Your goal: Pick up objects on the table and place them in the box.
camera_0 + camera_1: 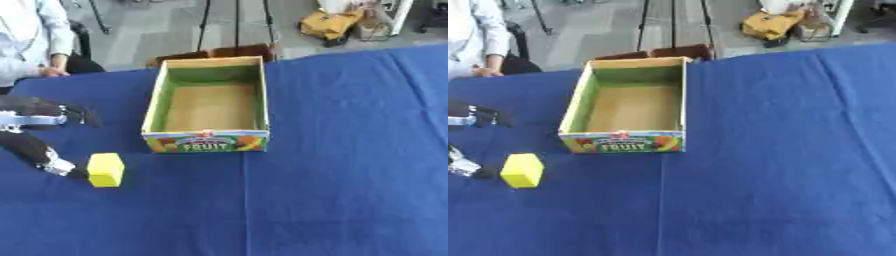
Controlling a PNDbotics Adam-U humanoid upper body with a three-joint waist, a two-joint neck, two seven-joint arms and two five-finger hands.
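While left hand [39, 135] spreads — yellow cube [106, 169] sits near fingers [54, 164].

My left hand [35, 137] was cut off by the view's left side, most of all in the right eye view, so I could not tell whether its lower finger touched the yellow block [106, 169] near the table's [350, 175] left edge. My right hand showed in neither view. On the box [207, 141], only the word FRUIT was readable; the pictures around it were blurred. The table's near edge lay out of view.
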